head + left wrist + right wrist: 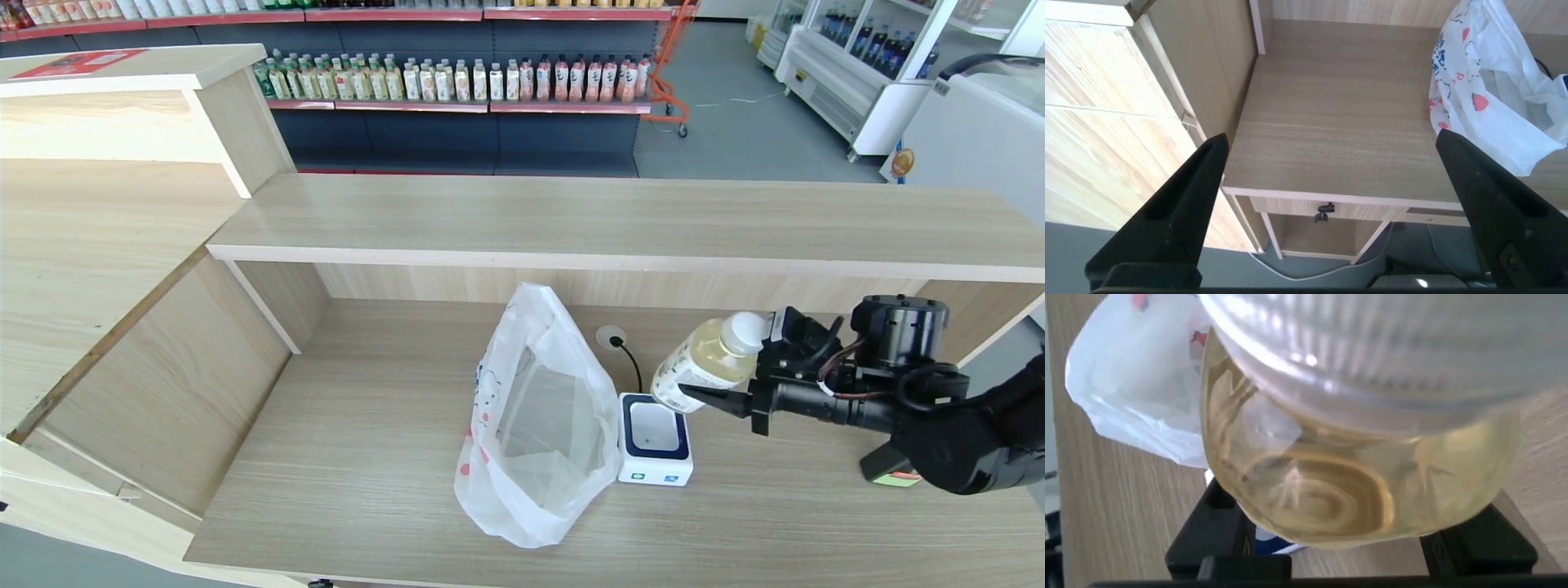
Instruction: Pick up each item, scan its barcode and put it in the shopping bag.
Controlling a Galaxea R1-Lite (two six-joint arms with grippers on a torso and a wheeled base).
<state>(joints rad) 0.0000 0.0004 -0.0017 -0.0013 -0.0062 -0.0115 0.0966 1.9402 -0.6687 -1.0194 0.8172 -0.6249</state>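
The pale wooden counter (367, 425) spreads before me, with a raised ledge along its far side. In the middle stands the shopping bag (539, 425), white, thin and see-through, with red and blue print and its mouth open. My left gripper (1333, 139) hangs above the counter's near edge, left of the bag, its fingers spread wide and holding nothing. My right gripper (735, 371) is clamped on the bottle (702, 359), which holds pale yellow drink and has a white cap. I hold it tilted in the air, base down toward the scanner (655, 437) and cap up and away. The scanner is a white box with a dark-framed window, lying just right of the bag. Its black cable (630, 363) runs to a round hole (610, 336) in the counter.
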